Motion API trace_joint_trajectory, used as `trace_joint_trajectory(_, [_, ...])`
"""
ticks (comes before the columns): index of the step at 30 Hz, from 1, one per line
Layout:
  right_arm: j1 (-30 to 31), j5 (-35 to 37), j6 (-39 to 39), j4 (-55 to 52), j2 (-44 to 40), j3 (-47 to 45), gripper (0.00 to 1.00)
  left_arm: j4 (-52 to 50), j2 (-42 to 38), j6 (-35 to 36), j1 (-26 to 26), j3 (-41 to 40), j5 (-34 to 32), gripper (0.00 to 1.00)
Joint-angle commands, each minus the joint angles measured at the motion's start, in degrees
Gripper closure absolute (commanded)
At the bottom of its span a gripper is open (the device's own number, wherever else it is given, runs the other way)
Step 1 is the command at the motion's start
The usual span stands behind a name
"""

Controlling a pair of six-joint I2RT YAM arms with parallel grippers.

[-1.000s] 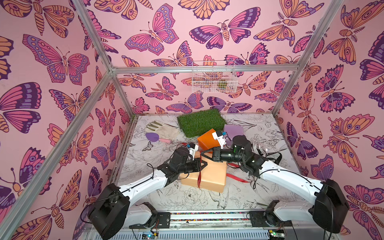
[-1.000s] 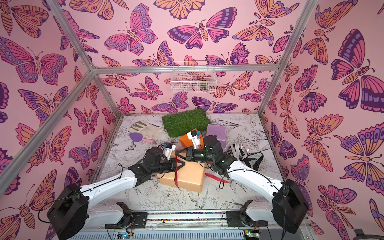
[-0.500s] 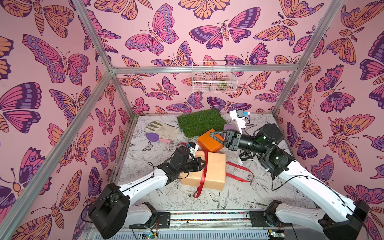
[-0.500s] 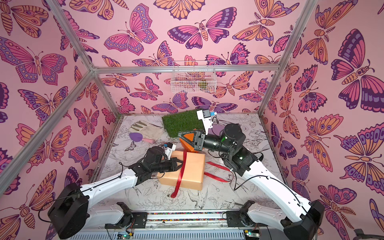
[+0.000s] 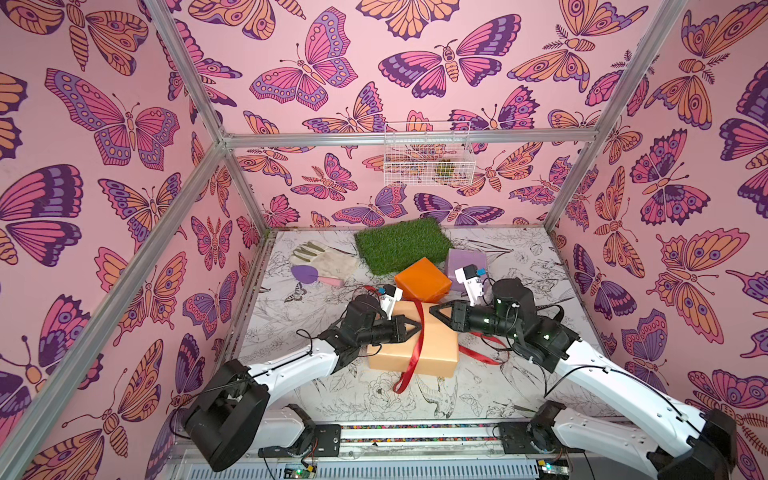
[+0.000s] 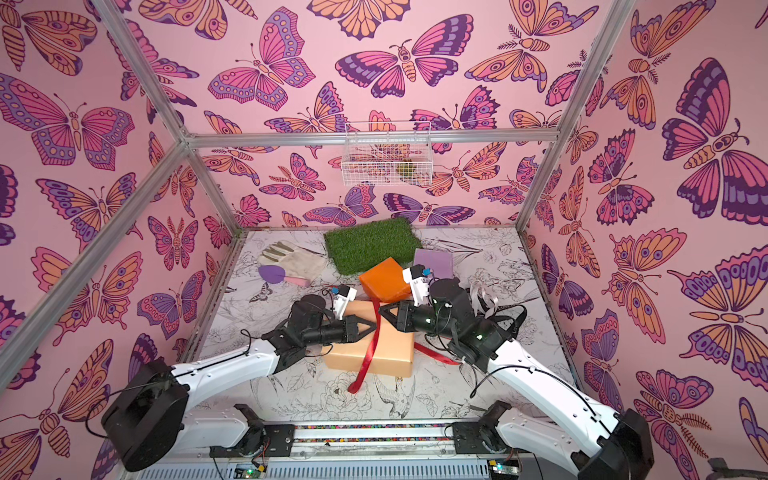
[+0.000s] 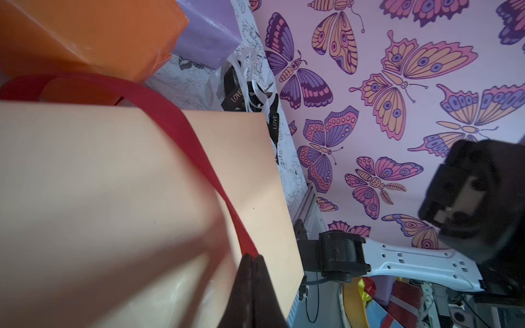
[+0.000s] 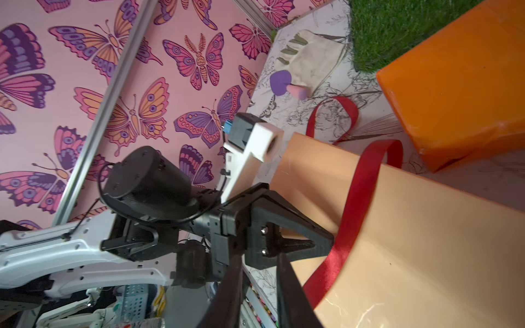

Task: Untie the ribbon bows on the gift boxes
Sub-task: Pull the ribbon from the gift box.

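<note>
The left gripper [image 7: 252, 258] is pinched shut on the red ribbon [image 7: 199, 159], which drapes loose across the peach box [image 7: 113, 170] under its tips. Just across the ribbon, the right gripper [image 5: 432, 312] faces it, jaws slightly parted and empty. Beyond both sit the orange box [image 5: 422, 279], then the lilac box [image 5: 467, 259]. The black ribbon [image 7: 235, 95] and pale ribbon [image 7: 241, 64] lie tangled on the floor.

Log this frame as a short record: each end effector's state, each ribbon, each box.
left end effector: shut on the red ribbon
right end effector: open, holding nothing, over the peach box
red ribbon: untied, draped loose across the peach box
black ribbon, pale ribbon: loose heap on the floor
orange box, lilac box: no ribbon on them
</note>
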Motion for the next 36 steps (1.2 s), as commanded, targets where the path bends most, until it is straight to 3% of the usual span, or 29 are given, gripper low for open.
trace_joint_trajectory(1, [-0.3, 1.2, -0.7, -3.4, -0.4, -2.2, 0.63, 10.4, 3.1, -5.2, 0.3, -2.4, 4.5, 1.00])
trace_joint_trajectory(4, [-0.2, 0.2, -0.6, -3.0, -0.2, -4.0, 0.48, 14.9, 4.5, -8.0, 0.7, -2.3, 5.5, 1.00])
trace_joint_trajectory(6, [-0.3, -0.5, -0.6, -1.7, -0.2, -5.5, 0.45, 15.9, 4.8, -9.2, 1.0, -2.2, 5.8, 1.00])
trace_joint_trajectory(15, [0.1, 2.1, -0.6, -4.0, 3.9, -5.6, 0.52, 6.9, 0.8, -5.8, 2.8, -1.1, 4.1, 1.00])
trace_joint_trajectory(24, [9.4, 22.8, -0.2, -27.0, 11.7, 9.6, 0.48, -21.6, -17.7, 7.5, 6.0, 0.0, -9.9, 0.99])
trace_joint_trajectory(29, [14.8, 33.3, -0.5, -37.2, 20.2, 19.3, 0.42, -24.3, -17.4, 10.4, 6.2, 0.4, -12.0, 0.97])
trace_joint_trajectory(36, [17.3, 38.7, -1.0, -43.0, 29.4, 28.0, 0.46, -23.4, -17.0, 10.2, 6.2, -0.6, -11.6, 0.98])
